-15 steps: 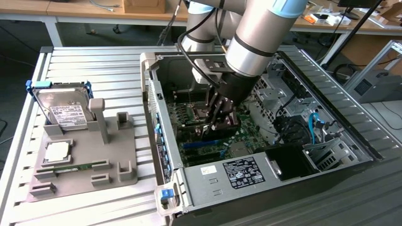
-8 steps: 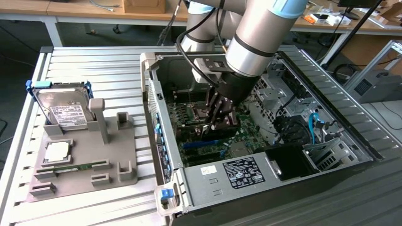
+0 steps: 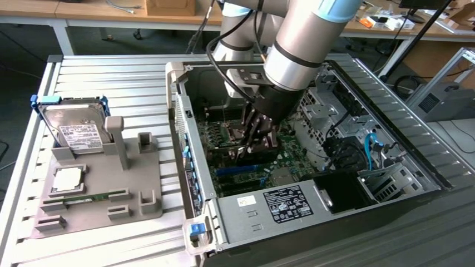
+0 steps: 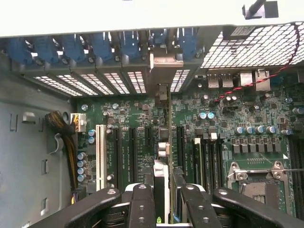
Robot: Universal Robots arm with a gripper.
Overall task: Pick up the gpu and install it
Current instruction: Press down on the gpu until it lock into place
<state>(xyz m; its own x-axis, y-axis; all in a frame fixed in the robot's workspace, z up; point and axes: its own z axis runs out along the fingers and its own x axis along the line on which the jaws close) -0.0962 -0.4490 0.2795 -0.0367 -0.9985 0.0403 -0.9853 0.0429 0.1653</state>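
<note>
One gripper [image 4: 164,199], its fingers pinching one gpu [image 4: 169,142], holds the card edge-on inside one open computer case [image 3: 415,161], above the motherboard [image 4: 213,118] slots. At nine o'clock of the case in the exterior view, one grey holder tray [image 3: 97,206] carries one hard drive [image 3: 78,133] whose white label is unreadable. One white slot [image 4: 100,156] lies on the motherboard.

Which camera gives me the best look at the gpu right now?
The wrist view: the gpu is seen edge-on, running from the end effector up to its silver bracket at the rear slots. In the exterior view the gpu is mostly hidden behind the arm inside the case.
</note>
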